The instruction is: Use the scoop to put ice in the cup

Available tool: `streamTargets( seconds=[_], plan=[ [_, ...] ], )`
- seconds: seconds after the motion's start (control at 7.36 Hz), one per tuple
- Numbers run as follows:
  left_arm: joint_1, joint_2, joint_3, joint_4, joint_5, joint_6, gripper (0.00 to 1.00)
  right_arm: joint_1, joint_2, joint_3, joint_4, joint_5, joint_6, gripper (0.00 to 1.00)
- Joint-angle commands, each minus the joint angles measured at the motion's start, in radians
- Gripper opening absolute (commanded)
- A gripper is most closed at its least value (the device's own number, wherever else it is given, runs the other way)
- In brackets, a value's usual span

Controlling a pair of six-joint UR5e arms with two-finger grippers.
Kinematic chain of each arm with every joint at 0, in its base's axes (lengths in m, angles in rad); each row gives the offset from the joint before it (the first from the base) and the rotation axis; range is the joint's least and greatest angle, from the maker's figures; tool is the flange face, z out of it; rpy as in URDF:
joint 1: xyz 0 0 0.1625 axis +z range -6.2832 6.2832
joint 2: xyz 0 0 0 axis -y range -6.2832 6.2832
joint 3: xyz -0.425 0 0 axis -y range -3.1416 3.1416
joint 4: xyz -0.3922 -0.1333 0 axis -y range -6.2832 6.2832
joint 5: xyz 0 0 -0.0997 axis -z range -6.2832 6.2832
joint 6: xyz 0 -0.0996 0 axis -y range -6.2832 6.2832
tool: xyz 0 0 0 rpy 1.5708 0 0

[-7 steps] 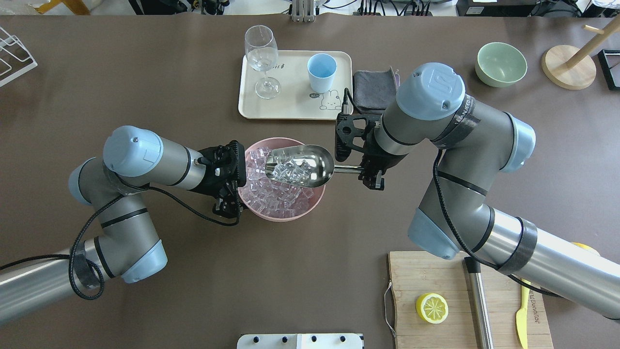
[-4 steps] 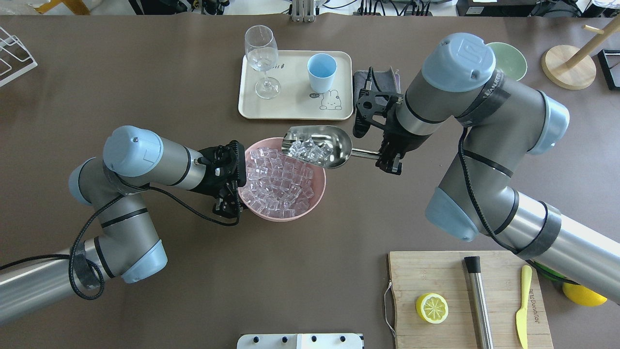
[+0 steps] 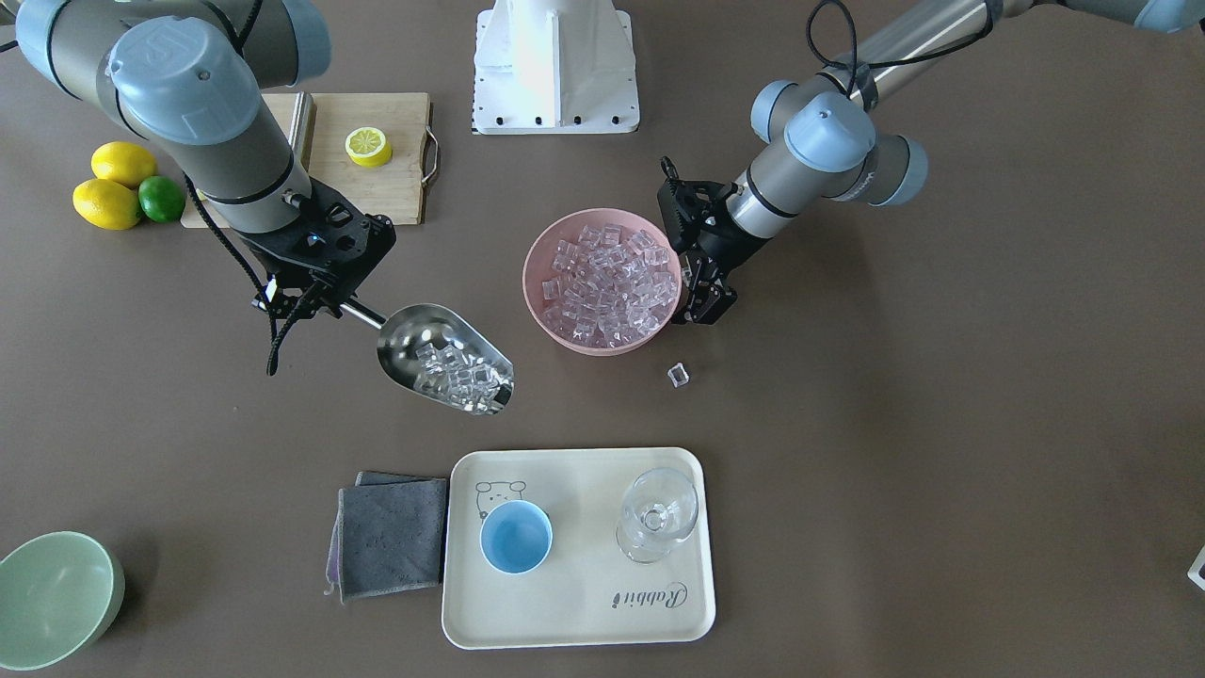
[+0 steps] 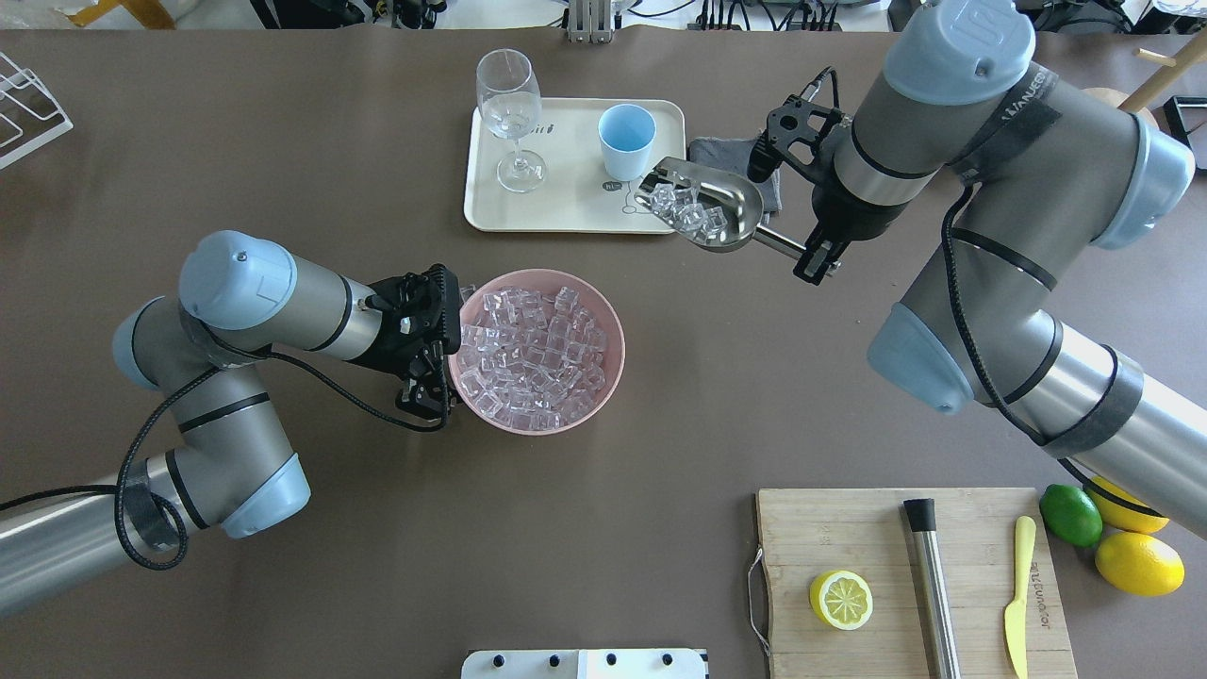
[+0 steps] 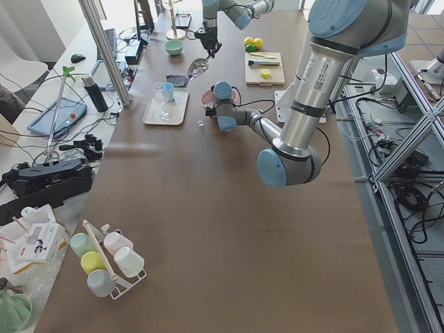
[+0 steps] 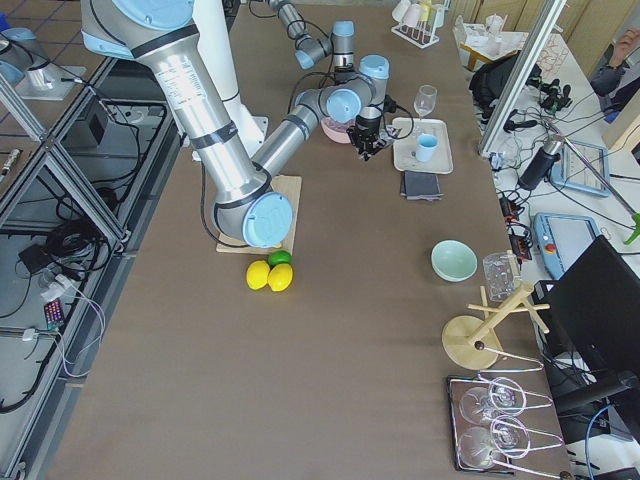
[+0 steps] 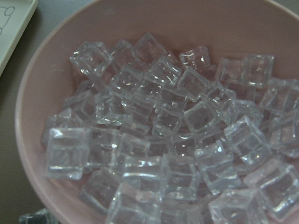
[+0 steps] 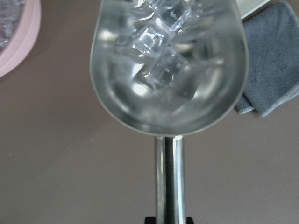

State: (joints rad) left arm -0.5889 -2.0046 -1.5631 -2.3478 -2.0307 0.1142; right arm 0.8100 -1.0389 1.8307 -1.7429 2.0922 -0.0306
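Right gripper [image 4: 809, 255] is clamped on the short tubular handle of the shiny steel scoop [image 4: 702, 209], which leaves the trough free to tip. The scoop is airborne, loaded with clear ice cubes [image 4: 684, 209] bunched toward its open mouth. The mouth points at the small light-blue cup [image 4: 626, 137] on the cream tray [image 4: 566, 212]: near it, not over it yet. The cup looks empty. Left gripper [image 3: 704, 299] sits at the rim of the pink bowl [image 4: 618, 325], likely to steady it; can't tell if it's pinching or spread. You've got one stray cube [image 3: 678, 376] on the table beside the bowl. Get the mouth over the cup before tilting, else cubes hit the tray.
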Motion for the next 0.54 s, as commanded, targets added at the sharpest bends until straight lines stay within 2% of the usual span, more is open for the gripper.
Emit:
streamTargets(
  seconds=[0.0, 0.14, 0.41],
  plan=[
    [-0.046, 0.039, -0.005, -0.007, -0.068, 0.001, 0.99, 0.046, 0.035, -0.082, -0.039, -0.018, 0.103, 0.00],
    [-0.064, 0.041, -0.005, -0.005, -0.080, 0.025, 0.99, 0.063, 0.080, -0.114, -0.100, -0.021, 0.091, 0.00],
    [-0.098, 0.061, -0.005, -0.001, -0.129, 0.048, 0.99, 0.077, 0.146, -0.154, -0.138, -0.032, 0.080, 0.00]
  ],
)
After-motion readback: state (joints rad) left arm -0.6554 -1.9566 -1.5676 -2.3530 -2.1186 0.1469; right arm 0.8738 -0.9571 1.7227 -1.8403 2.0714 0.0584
